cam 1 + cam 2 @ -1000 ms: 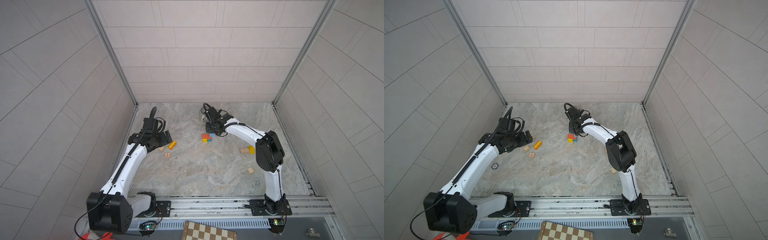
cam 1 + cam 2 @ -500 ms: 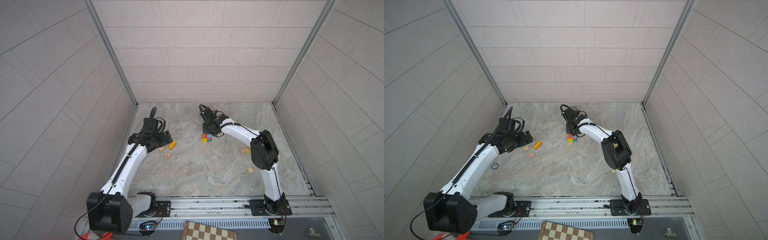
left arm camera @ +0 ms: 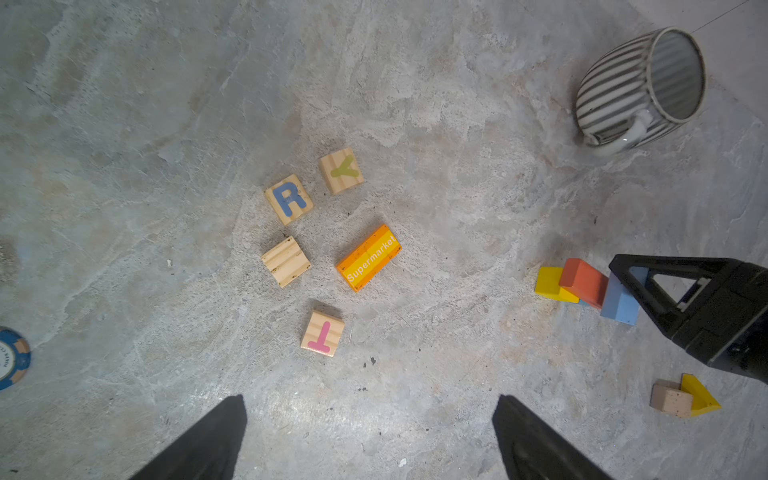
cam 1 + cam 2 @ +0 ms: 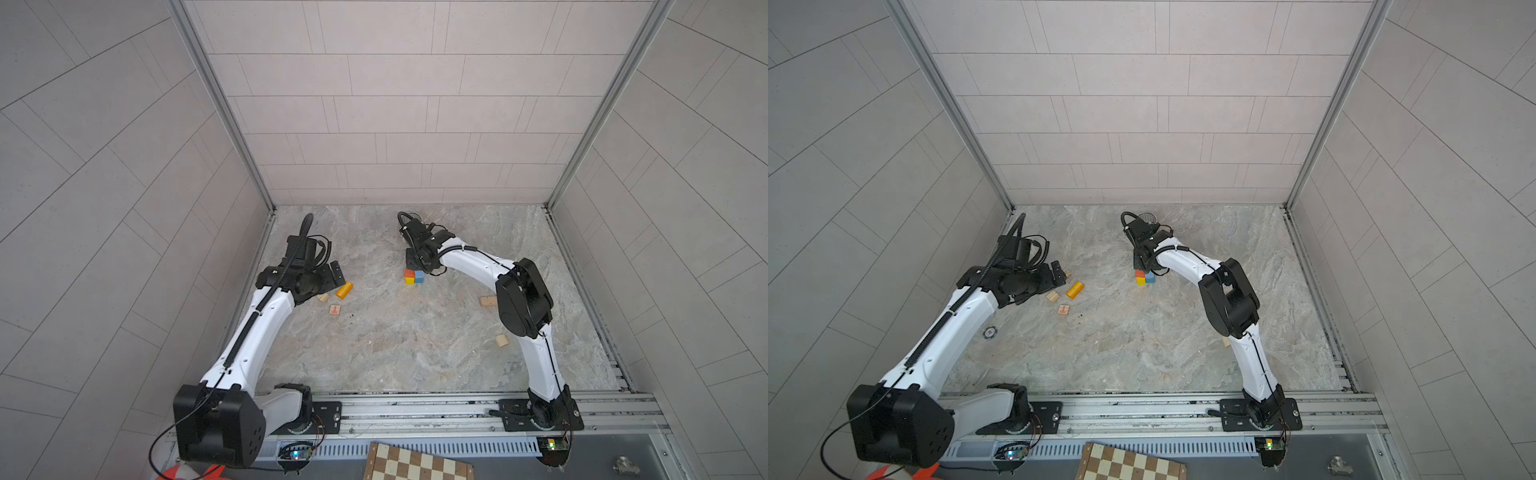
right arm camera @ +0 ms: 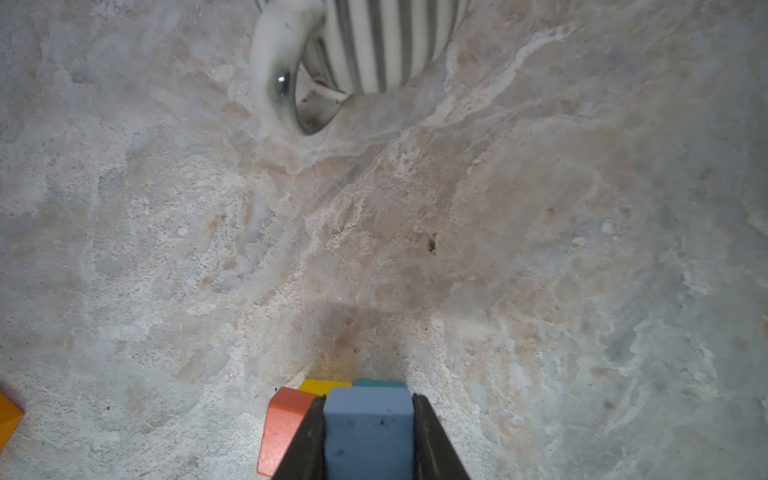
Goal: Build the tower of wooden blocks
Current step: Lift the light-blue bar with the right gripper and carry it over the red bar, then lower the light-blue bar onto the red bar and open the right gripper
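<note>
As both top views show: right arm point(image 4: 478, 266) has swung leftward, right gripper point(image 4: 417, 268) at wood block tower point(image 4: 410, 277), centre frame.
Left wrist: left gripper point(image 3: 370, 399) spread wide, empty.
Right wrist: right gripper clamps light blue block point(image 5: 368, 419), bottom centre; release looks next.

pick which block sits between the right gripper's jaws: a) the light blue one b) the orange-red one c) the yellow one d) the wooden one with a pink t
A: in the right wrist view, the jaws of the right gripper close against both sides of the light blue block, while the orange-red block lies just outside them.
</note>
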Controlling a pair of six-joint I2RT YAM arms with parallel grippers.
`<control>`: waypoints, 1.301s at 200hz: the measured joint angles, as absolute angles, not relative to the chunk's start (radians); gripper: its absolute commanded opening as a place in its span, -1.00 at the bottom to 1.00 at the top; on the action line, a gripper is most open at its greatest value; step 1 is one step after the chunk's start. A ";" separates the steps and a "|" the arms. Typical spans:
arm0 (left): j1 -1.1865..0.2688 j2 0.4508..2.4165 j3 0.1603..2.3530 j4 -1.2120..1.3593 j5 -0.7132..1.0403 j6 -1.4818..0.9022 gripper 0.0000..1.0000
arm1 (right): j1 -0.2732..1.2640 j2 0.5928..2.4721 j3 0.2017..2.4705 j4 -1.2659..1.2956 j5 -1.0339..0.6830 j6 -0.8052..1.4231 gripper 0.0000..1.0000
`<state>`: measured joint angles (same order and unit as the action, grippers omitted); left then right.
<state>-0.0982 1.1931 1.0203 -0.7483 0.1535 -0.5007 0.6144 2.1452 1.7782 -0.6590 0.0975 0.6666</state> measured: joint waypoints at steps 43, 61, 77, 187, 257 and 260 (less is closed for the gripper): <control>-0.098 1.193 1.020 -0.746 0.156 -0.501 1.00 | 0.612 2.150 1.778 -0.658 0.091 0.666 -0.32; -0.097 1.193 1.019 -0.745 0.157 -0.501 1.00 | 0.612 2.150 1.778 -0.658 0.089 0.666 -0.28; -0.097 1.193 1.015 -0.745 0.157 -0.501 1.00 | 0.612 2.150 1.778 -0.658 0.087 0.666 -0.24; -0.096 1.211 1.013 -0.745 0.161 -0.480 1.00 | 0.601 2.148 1.778 -0.657 0.062 0.634 0.19; -0.116 1.362 1.044 -0.756 0.199 -0.415 1.00 | 0.511 1.869 1.469 -0.468 -0.086 0.553 0.49; -0.117 1.370 1.048 -0.757 0.199 -0.412 1.00 | 0.504 1.854 1.455 -0.456 -0.093 0.553 0.49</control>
<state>-0.1169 1.3697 1.0481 -0.7574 0.1986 -0.4122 0.5041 1.8542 1.4548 -0.4564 -0.0929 0.5529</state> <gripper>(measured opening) 0.999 0.739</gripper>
